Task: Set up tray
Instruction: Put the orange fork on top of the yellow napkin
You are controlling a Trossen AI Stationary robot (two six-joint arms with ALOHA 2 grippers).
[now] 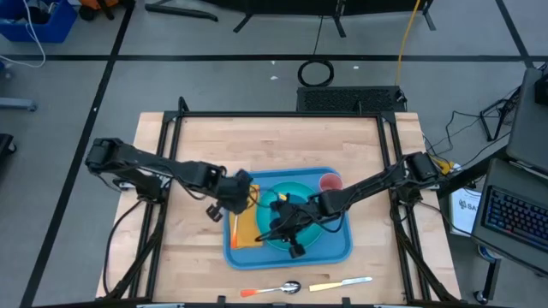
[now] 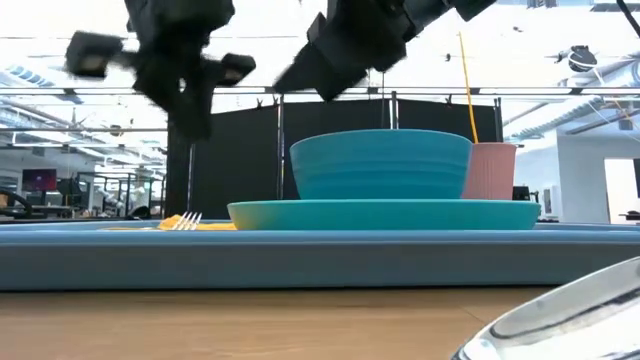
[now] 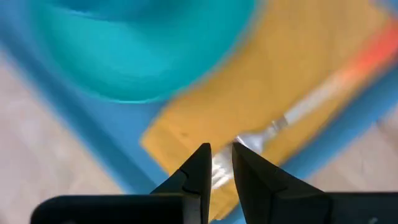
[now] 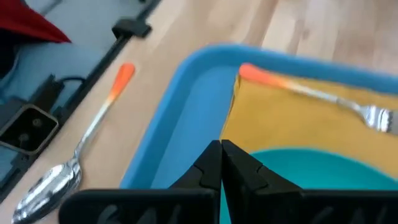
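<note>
Crowding the tray [image 1: 342,248]: plate [image 1: 318,229], napkin [image 1: 247,228], fork [image 4: 311,93]; left fingers [image 3: 249,174] apart, right fingers [image 4: 242,165] closed.

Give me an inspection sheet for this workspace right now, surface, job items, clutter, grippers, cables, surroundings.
Surface: wooden table, dark frame rails along its sides.
Job's things: tray holds teal plate with bowl, pink cup, yellow napkin with fork on it. Spoon and knife lie on the table outside the tray.
Clutter: nothing seen.
Grippers: left gripper slightly open above the fork; right gripper shut, over the plate.
Cables: coiled cable on floor.
Surroundings: keyboard at right.
</note>
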